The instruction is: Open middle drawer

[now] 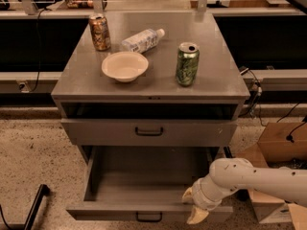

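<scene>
The middle drawer (120,212) is a wide, shallow grey drawer with a small dark bar handle (148,218). It stands pulled far out of the cabinet and its empty floor shows. My gripper (193,206) is at the right part of its low front panel. One cream finger (187,194) is inside the drawer and the other is outside the panel, so the panel lies between them. My white arm (249,176) reaches in from the right. Whatever lies below this drawer is out of view.
The taller-fronted drawer (192,132) above is closed. On the cabinet top (216,80) stand a cream bowl (124,66), a green can (186,64), a brown can (100,32) and a lying plastic bottle (142,40). Cardboard boxes (280,143) sit at the right and a black bar (33,207) at the lower left.
</scene>
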Action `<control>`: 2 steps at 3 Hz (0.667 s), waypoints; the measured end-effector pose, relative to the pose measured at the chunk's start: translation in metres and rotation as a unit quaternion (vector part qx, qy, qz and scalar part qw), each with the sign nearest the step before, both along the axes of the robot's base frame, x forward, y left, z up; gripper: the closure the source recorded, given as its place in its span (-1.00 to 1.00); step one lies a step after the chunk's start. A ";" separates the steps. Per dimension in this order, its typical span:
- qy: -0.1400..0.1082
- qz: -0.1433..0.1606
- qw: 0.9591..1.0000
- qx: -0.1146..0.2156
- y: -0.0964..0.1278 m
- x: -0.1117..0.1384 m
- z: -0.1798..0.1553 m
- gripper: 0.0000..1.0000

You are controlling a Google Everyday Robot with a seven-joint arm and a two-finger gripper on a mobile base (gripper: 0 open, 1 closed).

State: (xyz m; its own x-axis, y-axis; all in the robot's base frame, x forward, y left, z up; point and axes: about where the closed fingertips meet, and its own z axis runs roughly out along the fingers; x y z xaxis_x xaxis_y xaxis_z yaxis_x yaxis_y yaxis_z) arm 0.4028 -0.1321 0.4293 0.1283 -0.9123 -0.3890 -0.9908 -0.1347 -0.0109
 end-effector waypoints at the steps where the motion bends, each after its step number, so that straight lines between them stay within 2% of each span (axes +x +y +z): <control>1: -0.005 0.013 1.000 -0.005 0.006 -0.018 0.025 -0.34; 2: -0.032 0.017 0.999 -0.029 0.002 -0.016 0.056 -0.79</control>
State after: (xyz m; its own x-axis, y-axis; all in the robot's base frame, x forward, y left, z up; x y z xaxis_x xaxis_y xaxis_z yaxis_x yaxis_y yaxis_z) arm 0.3863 -0.1299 0.4850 0.1821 -0.9277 -0.3259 -0.9833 -0.1701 -0.0654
